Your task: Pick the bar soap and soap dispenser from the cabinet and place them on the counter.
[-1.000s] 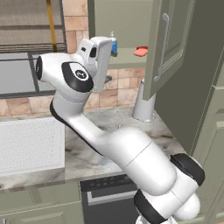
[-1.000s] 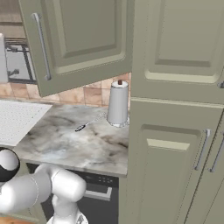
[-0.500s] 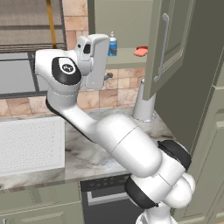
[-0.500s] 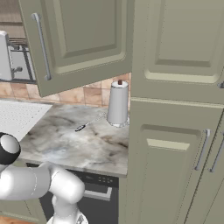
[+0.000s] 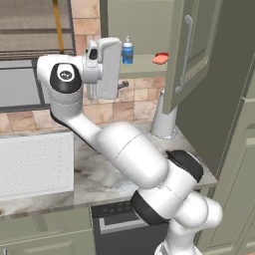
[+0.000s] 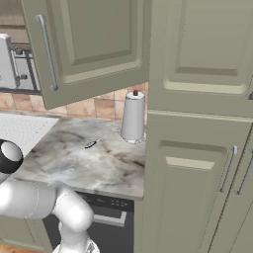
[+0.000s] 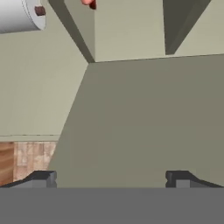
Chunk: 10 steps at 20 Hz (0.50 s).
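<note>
Gripper (image 7: pixel 109 177) raised before sage-green cabinet (image 5: pixel 191 55), dark fingertips spread wide, nothing held. Small blue soap dispenser (image 5: pixel 128 51) and coral-pink bar soap (image 5: pixel 160 59) apart near shelf's front edge. Marble-veined counter (image 5: pixel 94 174) below holds small dark object beside white paper-towel roll (image 6: pixel 133 116).

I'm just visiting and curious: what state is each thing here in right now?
cabinet: door open.
soap dispenser: upright on the cabinet shelf.
bar soap: lying flat on the same shelf.
tool: open, holding nothing.
paper-towel roll: upright on the counter.
</note>
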### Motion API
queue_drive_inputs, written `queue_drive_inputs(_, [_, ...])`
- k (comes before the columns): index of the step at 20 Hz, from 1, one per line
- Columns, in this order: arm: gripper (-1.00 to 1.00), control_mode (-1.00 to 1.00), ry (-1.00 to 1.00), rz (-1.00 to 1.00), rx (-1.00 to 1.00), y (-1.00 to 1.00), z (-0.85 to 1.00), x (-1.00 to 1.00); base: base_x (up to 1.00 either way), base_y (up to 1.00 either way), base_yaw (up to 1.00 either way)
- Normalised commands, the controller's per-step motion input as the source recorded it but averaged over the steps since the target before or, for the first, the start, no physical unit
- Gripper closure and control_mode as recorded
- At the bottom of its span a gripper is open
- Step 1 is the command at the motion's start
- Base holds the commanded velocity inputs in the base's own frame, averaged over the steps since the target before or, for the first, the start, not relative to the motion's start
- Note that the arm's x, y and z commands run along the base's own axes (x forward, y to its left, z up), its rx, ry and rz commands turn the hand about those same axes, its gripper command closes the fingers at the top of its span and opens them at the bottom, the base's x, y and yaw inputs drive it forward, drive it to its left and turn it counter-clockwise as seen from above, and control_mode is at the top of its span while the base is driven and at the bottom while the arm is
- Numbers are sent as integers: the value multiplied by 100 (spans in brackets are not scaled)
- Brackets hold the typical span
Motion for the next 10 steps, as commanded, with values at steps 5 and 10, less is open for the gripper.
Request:
queue_drive_inputs(5, [-100,-100,0,-5,0,-14,2,0,0,0,0])
queue_drive_inputs(10, [-100,-100,0,0,0,-27,0,0,0,0,0])
